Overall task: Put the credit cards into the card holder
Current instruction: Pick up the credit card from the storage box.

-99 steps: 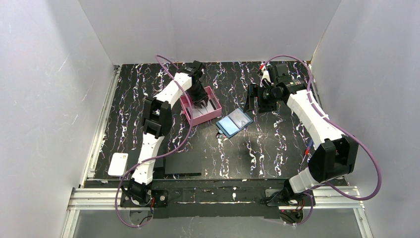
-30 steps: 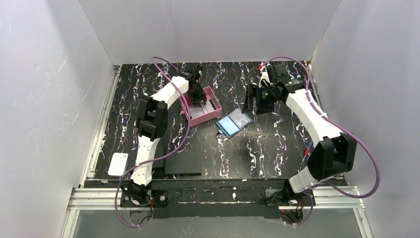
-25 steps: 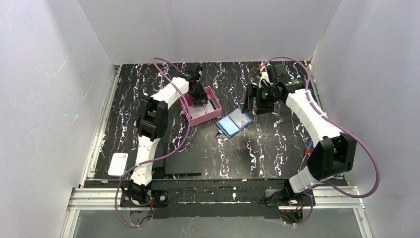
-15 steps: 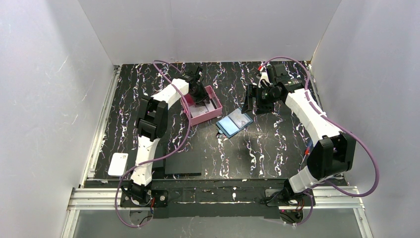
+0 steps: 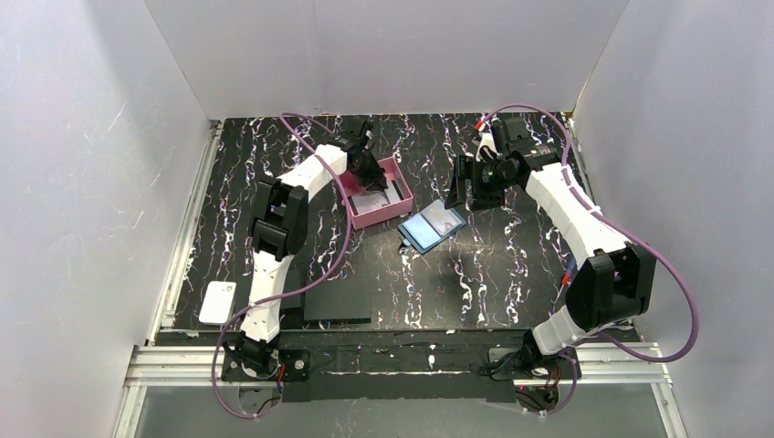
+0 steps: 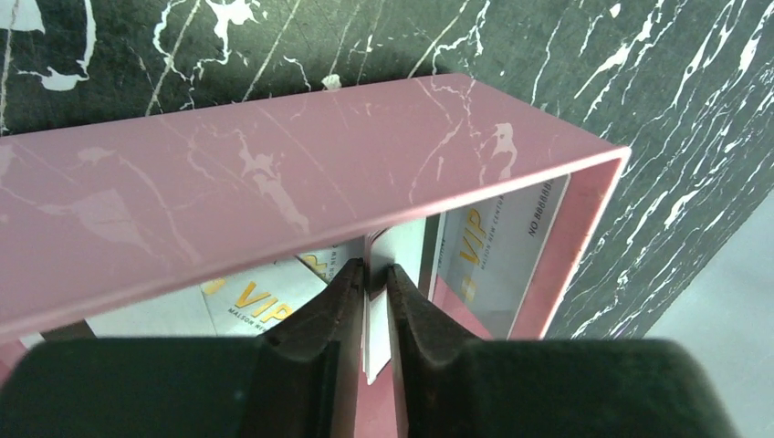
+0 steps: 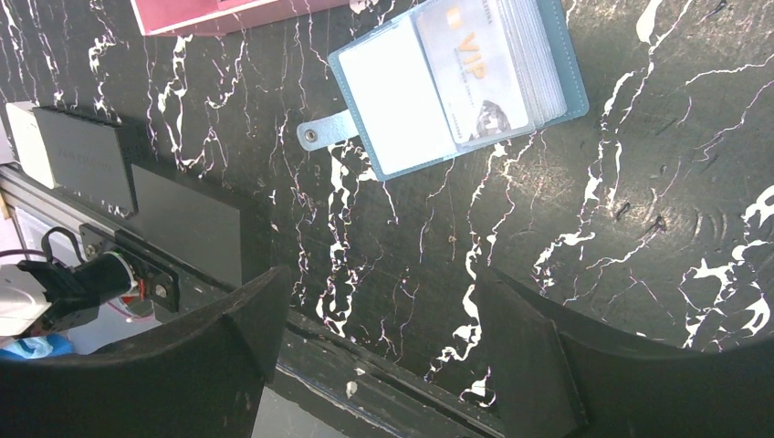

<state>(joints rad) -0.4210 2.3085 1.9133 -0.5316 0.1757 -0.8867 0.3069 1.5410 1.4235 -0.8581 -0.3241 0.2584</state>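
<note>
The pink card holder (image 5: 400, 206) stands at the back middle of the table. My left gripper (image 5: 366, 173) reaches down into it. In the left wrist view the left gripper (image 6: 375, 276) is shut on the edge of a white credit card (image 6: 376, 336) held upright inside the card holder (image 6: 274, 201). Two pale VIP credit cards (image 6: 497, 242) lie flat on its floor. Another white card (image 5: 217, 301) lies at the table's front left. My right gripper (image 5: 463, 189) is open and empty, right of the holder and above a blue hinged case (image 5: 432, 225).
The blue case (image 7: 456, 82) lies open with cards in its sleeves. Flat black pads (image 5: 338, 299) lie near the front edge, also in the right wrist view (image 7: 187, 224). White walls enclose the table on three sides.
The left gripper has shifted slightly back and right inside the pink holder, and the holder has slid and turned a little to the right with it. The right arm has barely moved.
</note>
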